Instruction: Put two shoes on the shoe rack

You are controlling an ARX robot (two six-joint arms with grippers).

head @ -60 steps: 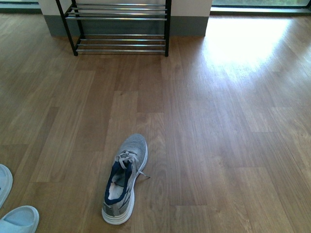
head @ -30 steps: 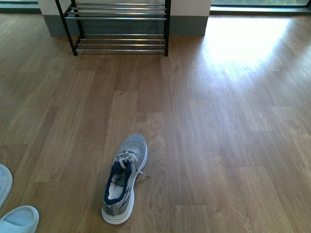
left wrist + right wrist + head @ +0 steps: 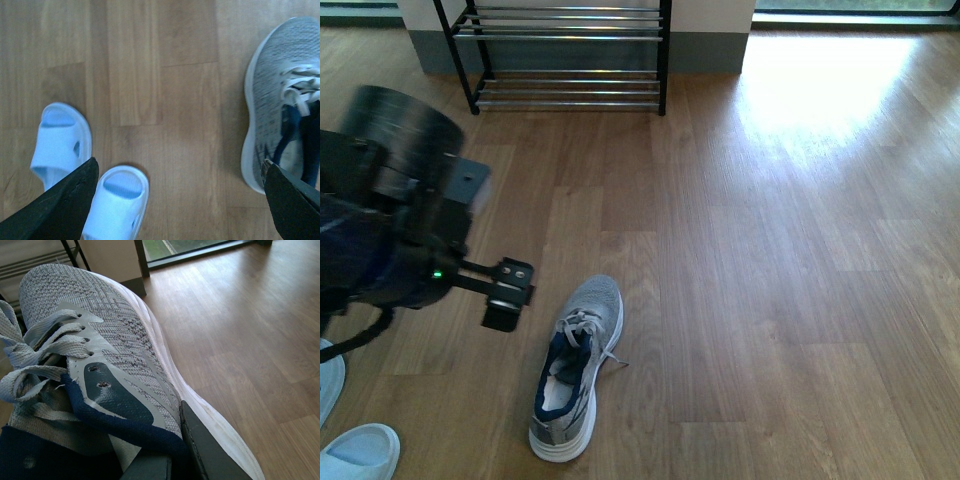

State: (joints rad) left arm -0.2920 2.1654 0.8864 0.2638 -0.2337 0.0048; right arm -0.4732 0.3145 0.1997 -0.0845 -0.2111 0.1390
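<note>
Left gripper [image 3: 508, 293]: spread wide, holds nothing, hangs just beside the first shoe [image 3: 575, 370].
First shoe: lies on the wooden floor [image 3: 770, 250], well apart from the shoe rack [image 3: 570, 35].
Right gripper [image 3: 175, 455]: clamped on the collar of the second shoe [image 3: 100, 335].
Shoe rack: no shoe on the rods I can see.
Progress: early, I think; both shoes remain to be placed.
</note>
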